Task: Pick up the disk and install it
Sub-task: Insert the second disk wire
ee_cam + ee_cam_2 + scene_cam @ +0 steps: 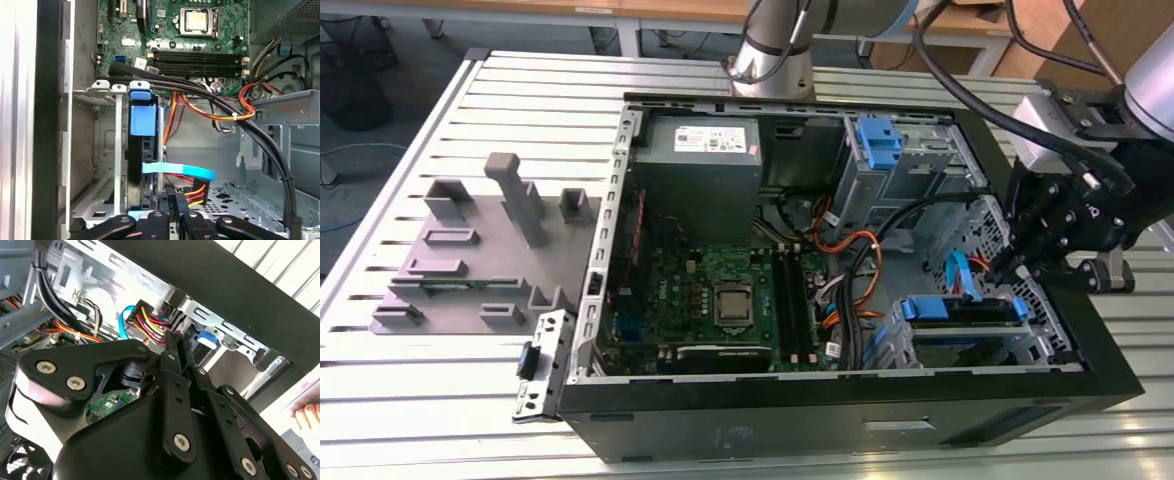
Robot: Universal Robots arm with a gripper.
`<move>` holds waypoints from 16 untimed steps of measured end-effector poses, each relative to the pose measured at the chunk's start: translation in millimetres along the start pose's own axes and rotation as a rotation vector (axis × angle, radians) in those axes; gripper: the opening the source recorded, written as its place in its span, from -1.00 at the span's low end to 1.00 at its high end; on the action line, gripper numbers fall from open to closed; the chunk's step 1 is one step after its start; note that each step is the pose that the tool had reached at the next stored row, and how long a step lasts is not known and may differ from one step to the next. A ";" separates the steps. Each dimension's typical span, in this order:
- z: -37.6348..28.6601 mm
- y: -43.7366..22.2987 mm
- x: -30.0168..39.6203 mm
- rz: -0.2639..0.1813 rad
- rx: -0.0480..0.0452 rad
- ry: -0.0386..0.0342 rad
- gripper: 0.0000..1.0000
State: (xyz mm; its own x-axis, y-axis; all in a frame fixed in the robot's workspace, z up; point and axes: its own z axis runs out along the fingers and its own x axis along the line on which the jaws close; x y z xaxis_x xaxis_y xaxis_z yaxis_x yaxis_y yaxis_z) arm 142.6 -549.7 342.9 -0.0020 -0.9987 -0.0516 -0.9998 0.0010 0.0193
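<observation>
We are hovering gripper (pixel 1027 262) at drive cage (pixel 1047 340); fingers (pixel 172 205) narrow, holding nothing. Disk (pixel 142 160) appears seated in cage w/ cables attached; install looking near done.

Disk carrier (pixel 963 309): you see bright blue plastic in the drive cage by the case's front edge; the same blue tab (pixel 142 119) shows in the first wrist view.
Gripper (pixel 1051 270): you're looking at matt black links with silver screw heads.
Motherboard (pixel 720 300): dark green, with black memory slots and a silver socket.
Data cable (pixel 177 171): you'll find it light blue and flat.
Power wires (pixel 195 190): red, yellow, orange and black.
Power supply (pixel 700 150): grey box, white label.
Computer case (pixel 854 425): black outside, bare silver metal within.
Tabletop (pixel 400 400): your worktop is pale slatted metal.
Fixture block (pixel 467 260): plain grey.
</observation>
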 end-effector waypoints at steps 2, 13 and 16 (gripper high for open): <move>1.4 1.4 2.1 0.000 0.0021 -0.0002 -0.65; 5.8 6.1 7.1 -0.029 0.0042 -0.0009 -0.65; 5.9 6.3 7.2 -0.031 0.0040 -0.0008 -0.65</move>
State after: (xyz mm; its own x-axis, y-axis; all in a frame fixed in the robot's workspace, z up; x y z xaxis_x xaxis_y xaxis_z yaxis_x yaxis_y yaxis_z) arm 136.2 -556.7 336.8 0.0292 -0.9982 -0.0529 -0.9995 -0.0299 0.0137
